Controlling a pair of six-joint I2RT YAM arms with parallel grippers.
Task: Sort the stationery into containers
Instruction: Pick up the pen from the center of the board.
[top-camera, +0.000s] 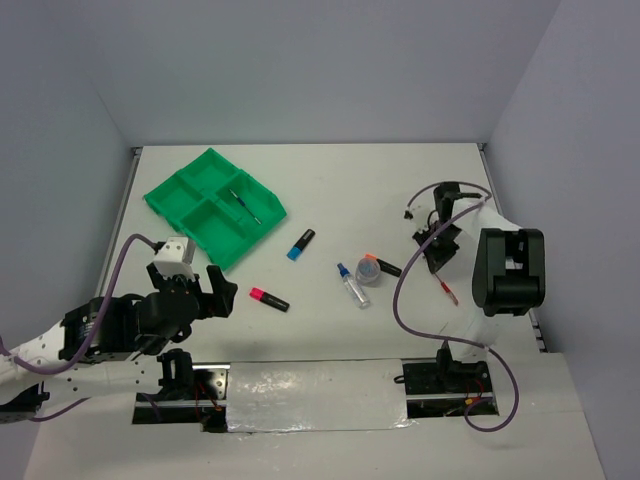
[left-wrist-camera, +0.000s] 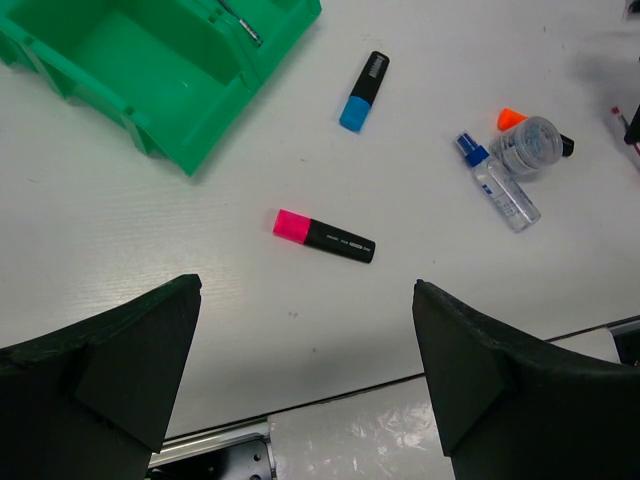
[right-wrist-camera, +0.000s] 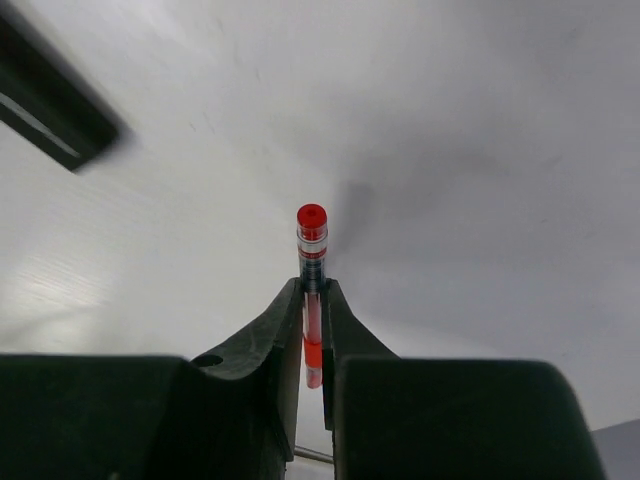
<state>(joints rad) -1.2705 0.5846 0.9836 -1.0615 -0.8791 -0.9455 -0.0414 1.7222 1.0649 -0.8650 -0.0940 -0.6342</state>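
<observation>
Count with me: three stubby highlighters on the white table (top-camera: 330, 190). The blue-ended highlighter (top-camera: 300, 244) is just off the tray's right corner, the pink-ended highlighter (top-camera: 268, 298) is nearer the arms, and the orange-ended highlighter (top-camera: 380, 264) is tucked against the single clear jar. One blue-capped clear tube (top-camera: 352, 285) lies just beside that jar.

Two pens. The blue pen (top-camera: 243, 205) lies in the right-hand compartment of the one green tray (left-wrist-camera: 160, 125), which has four compartments. The red pen (right-wrist-camera: 312, 260) is pinched in the right gripper (right-wrist-camera: 312, 290), jaws squeezed nearly together around its barrel, over at the right side of the table. Whether it's off the surface I can't tell.

The left gripper (left-wrist-camera: 305, 290) is spread as wide as it goes, gripping nothing, above the table near the pink-ended highlighter.

There's pale print on the pink one's black barrel, too small to read.
</observation>
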